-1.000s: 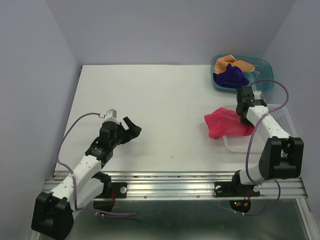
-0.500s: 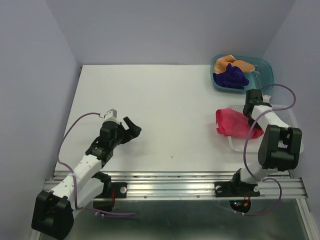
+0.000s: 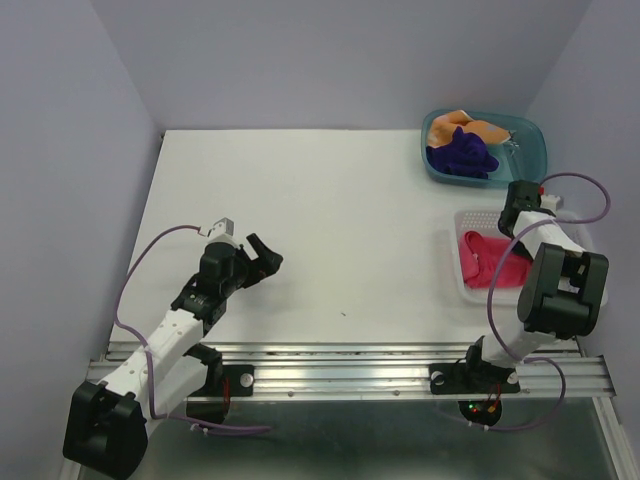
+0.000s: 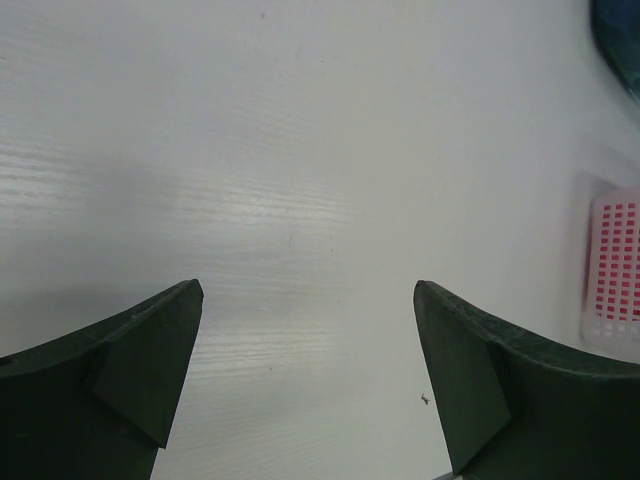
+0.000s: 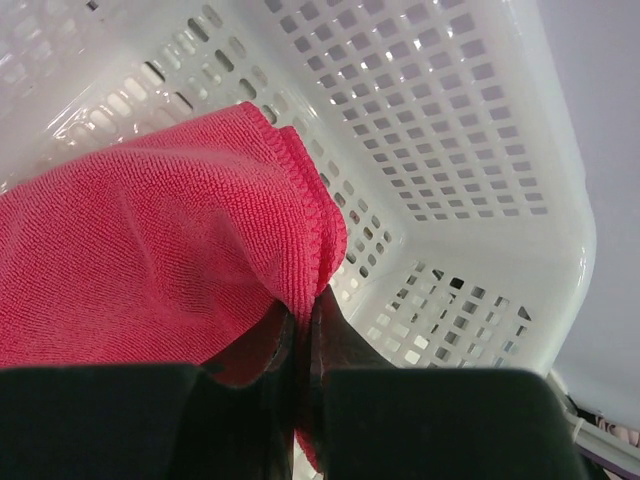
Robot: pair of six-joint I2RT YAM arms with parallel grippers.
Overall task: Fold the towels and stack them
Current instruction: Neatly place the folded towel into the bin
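Note:
The pink-red towel [image 3: 488, 260] lies bunched inside the white perforated basket [image 3: 458, 262] at the right; it also covers the left part of the right wrist view [image 5: 160, 250]. My right gripper [image 3: 518, 200] is at the basket's far edge, and in the right wrist view [image 5: 302, 312] it is shut on the towel's hemmed edge. The dark purple towel [image 3: 462, 153] and the orange towel [image 3: 468, 127] lie crumpled in a teal tub [image 3: 535, 140] at the back right. My left gripper [image 3: 262, 254] is open and empty over the bare table [image 4: 300, 180], far from the towels.
The white basket wall [image 5: 470, 150] is close around my right gripper. The basket also shows at the right edge of the left wrist view [image 4: 615, 265]. Purple-grey walls close the table on the left, back and right.
My right gripper has carried the pink-red towel rightward off the table and into the white basket. The left arm has not moved.

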